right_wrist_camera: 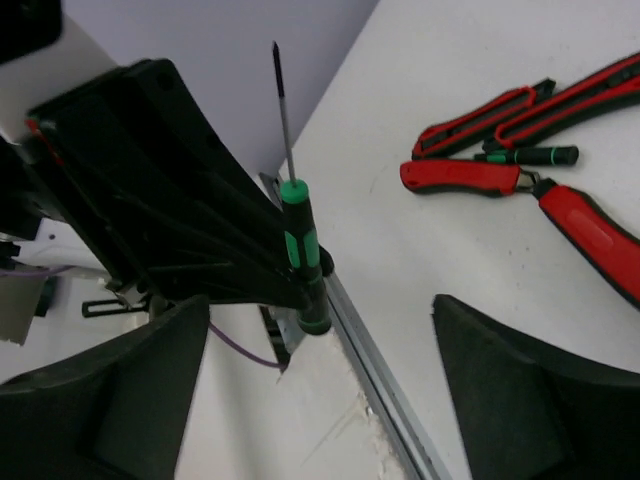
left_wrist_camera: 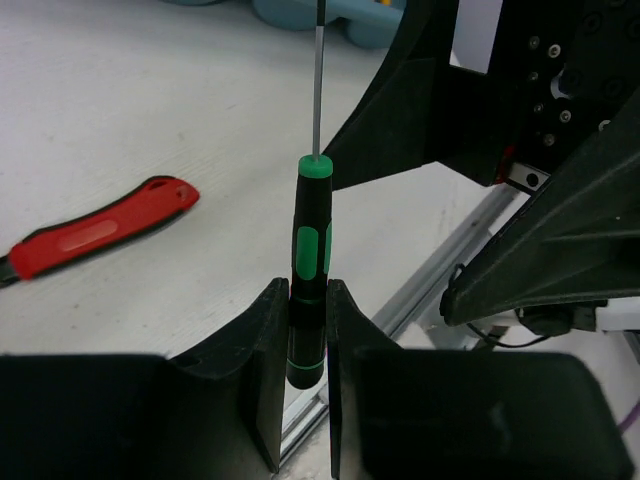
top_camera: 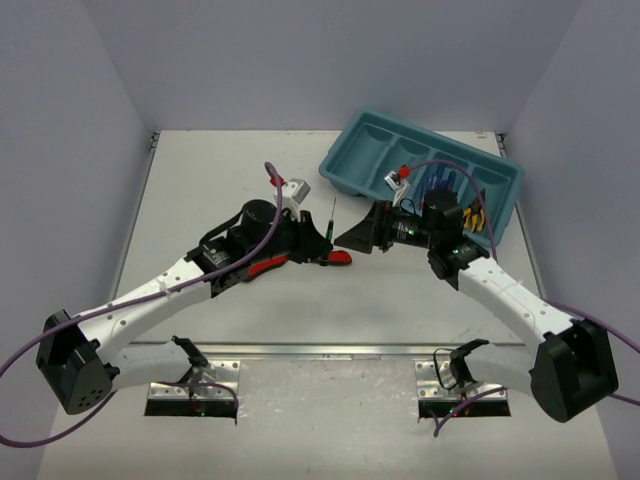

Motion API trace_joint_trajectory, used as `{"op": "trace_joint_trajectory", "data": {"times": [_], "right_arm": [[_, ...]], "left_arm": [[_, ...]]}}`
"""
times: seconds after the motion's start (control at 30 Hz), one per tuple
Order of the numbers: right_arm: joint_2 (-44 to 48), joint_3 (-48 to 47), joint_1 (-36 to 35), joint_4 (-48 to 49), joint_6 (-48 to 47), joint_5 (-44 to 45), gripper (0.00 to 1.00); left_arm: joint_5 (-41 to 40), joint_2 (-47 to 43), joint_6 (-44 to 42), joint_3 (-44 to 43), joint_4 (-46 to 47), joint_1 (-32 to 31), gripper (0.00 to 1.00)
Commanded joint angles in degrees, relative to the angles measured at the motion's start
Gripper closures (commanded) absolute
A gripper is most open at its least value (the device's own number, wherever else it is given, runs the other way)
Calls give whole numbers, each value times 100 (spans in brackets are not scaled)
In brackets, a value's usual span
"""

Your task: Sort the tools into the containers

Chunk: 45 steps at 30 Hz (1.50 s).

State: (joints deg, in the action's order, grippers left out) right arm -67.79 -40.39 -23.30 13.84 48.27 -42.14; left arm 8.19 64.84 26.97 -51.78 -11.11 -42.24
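Black-and-green screwdriver is pinched by its handle in the left gripper; right gripper gapes nearby.

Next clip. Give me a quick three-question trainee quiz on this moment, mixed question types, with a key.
1. True or false: the left gripper is shut on the black-and-green screwdriver.
2. The right gripper is: A) open, B) shut and empty, C) shut on the screwdriver.
3. Fill in: the red-handled cutters lie on the ____, outside the teal tray.
Key: 1 true; 2 A; 3 table.
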Motion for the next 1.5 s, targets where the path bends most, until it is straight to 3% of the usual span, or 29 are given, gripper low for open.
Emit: {"op": "trace_joint_trajectory", "data": {"times": [0.0,0.43,0.5,0.57,0.7,0.77,0.8,0.87,0.9,0.97,1.03,1.07,1.1,1.2,1.3,1.4,1.47], "right_arm": [[466,391,-17,1013,459,507,22],[202,315,-170,1181,618,470,50],[129,238,-204,1235,637,441,69],[57,199,-253,1304,640,426,82],[-75,161,-280,1352,605,433,84],[-143,142,-278,1384,605,412,91],[-171,120,-271,1368,596,396,100],[-226,49,-271,1209,518,450,100],[-221,13,-274,1092,488,525,100],[-188,-60,-275,678,351,866,100],[-156,-116,-248,336,323,1246,100],[-156,-210,-213,101,317,1599,100],[-167,-313,-179,-155,282,1872,100],[-314,-828,82,-1144,-162,2821,100],[-761,-1240,750,-1601,-213,3020,100],[-1354,-1913,1215,-1931,-301,3274,100],[-2084,-3068,1385,-2570,-676,4112,100]], "left_arm": [[910,-21,456,264,1417,27,100],[1601,132,704,533,2045,-11,100],[1703,194,704,582,2139,-12,100],[1773,239,678,608,2268,-21,100],[1826,333,576,598,2298,-21,100],[1811,380,527,580,2294,-21,100],[1772,379,514,568,2274,-21,99],[1658,356,463,525,2203,-24,92],[1570,328,443,500,2135,-28,81],[1208,182,350,415,1783,-27,47],[733,-25,254,351,1354,-21,25],[427,-201,190,280,995,-21,6],[153,-260,163,179,648,-21,0],[-1195,-536,105,-233,-712,-26,0],[-2367,-881,83,-551,-1923,-21,0],[-2649,-1206,-71,-726,-2496,-26,0],[-2517,-1453,-202,-802,-2754,-21,0]]}}
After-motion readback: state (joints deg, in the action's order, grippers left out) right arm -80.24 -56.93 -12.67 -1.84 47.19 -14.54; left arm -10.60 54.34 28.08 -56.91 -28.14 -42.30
